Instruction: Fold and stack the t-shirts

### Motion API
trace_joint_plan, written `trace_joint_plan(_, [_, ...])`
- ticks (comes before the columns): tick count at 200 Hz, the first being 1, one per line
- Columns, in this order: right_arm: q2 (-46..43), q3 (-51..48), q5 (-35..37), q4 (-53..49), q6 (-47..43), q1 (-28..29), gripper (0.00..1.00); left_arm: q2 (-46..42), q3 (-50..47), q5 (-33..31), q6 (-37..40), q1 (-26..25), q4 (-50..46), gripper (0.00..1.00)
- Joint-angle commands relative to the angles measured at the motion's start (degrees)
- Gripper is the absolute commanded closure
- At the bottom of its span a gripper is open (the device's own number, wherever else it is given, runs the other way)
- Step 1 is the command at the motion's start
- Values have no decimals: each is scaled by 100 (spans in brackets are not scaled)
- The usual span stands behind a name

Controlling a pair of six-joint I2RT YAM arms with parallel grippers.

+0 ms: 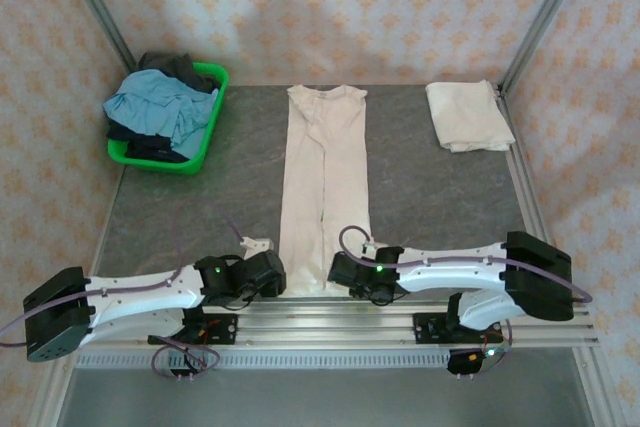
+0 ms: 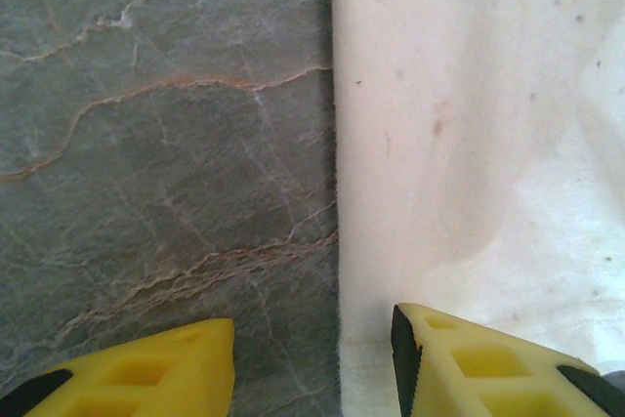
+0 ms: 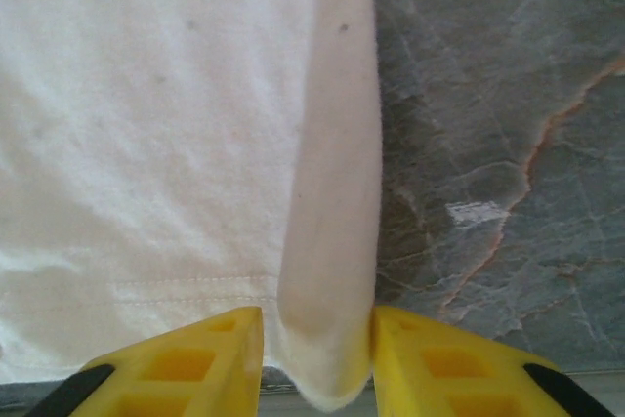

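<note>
The table [image 1: 180, 197] carries everything. On it the long shirt [image 1: 325, 187], folded in from both sides into a narrow strip, runs straight away from the fingers. Its near hem lies right at both sets of tips. The step in hand looks like taking the two corners of that hem to fold the strip over on itself. To do it well, both corners should be caught at the same depth and lifted level, or the fold will come out skewed.

The left gripper [image 2: 312, 321] has its fingers spread astride the shirt's left edge. One finger [image 2: 166, 368] is over bare table and the other over cloth, with nothing pinched. It needs to drop and close on that edge.

The right gripper [image 3: 317, 312] has the shirt's rolled right edge between its fingers, with cloth touching both. Whether they truly squeeze it I cannot tell. A deeper bite, past the hem stitching, would likely be safer.

Counted:
- One table.
- Two cream shirts: the long one, and a folded shirt [image 1: 468, 115] far beyond the right fingers.
- One green basket [image 1: 150, 161] far beyond the left fingers, holding one blue garment [image 1: 160, 107] and at least two dark ones [image 1: 175, 65].
- Two grippers.
</note>
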Motion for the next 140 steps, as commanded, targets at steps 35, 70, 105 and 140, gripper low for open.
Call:
trace_joint_plan(35, [-445, -584, 328, 195, 203, 30, 53, 418, 2, 786, -209, -524, 1201, 54])
trace_joint_plan(70, [-369, -581, 419, 424, 149, 29, 53, 291, 113, 601, -367, -729, 968, 57])
trace_joint_plan(105, [-291, -443, 547, 478, 36, 29, 58, -123, 34, 450, -532, -739, 848, 63])
trace_joint_plan(140, [-279, -409, 609, 475, 2, 29, 66, -416, 68, 356, -522, -757, 488, 58])
